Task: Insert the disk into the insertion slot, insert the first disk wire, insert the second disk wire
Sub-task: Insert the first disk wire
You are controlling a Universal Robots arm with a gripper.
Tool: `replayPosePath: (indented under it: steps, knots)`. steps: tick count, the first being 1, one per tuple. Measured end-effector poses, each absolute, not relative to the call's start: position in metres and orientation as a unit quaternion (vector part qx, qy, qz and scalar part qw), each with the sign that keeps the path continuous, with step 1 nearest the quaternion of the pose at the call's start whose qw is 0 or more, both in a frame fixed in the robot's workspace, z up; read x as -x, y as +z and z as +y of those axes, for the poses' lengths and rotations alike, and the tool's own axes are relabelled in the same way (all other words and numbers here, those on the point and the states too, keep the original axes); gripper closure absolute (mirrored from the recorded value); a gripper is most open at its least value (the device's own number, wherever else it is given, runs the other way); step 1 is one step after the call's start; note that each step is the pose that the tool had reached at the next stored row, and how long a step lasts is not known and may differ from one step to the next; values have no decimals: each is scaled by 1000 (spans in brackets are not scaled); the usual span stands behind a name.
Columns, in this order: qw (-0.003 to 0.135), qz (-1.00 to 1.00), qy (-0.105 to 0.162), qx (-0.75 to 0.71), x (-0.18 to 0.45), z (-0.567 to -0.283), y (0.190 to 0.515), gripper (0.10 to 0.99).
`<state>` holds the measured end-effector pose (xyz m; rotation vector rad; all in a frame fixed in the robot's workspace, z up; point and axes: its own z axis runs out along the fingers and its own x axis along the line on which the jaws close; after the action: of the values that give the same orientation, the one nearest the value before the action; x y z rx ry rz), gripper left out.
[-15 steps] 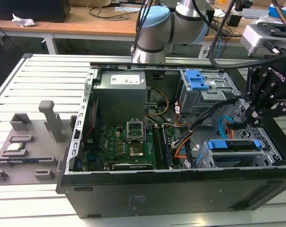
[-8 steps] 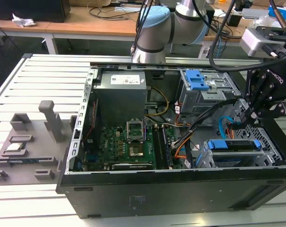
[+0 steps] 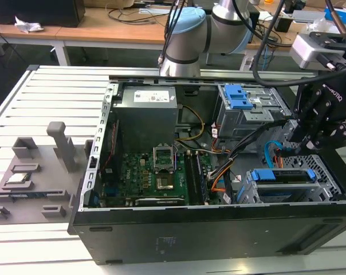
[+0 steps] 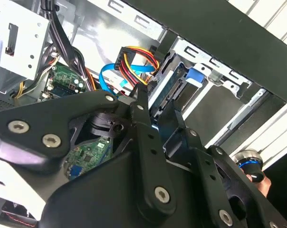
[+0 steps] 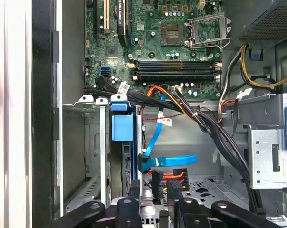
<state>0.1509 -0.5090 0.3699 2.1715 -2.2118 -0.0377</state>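
disk (image 3: 282,176) seated in insertion slot (image 3: 329,177) | jaws above slot, by wires (image 5: 174,175) | grip: cannot tell

Even room light leaves the slatted surface (image 3: 47,91) pale and nearly shadowless in the exterior view; the open computer case (image 3: 161,235) is shaded within. A strip beside it burns out white in the first wrist view; the black hand (image 4: 155,102) is near-silhouette in the second wrist view
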Motion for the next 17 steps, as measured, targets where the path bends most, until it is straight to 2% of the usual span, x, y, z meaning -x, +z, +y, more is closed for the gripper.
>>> replayPosePath:
  steps: [17]
  knots:
    - [22,-713,-11,-700,-151,-504,352,737]
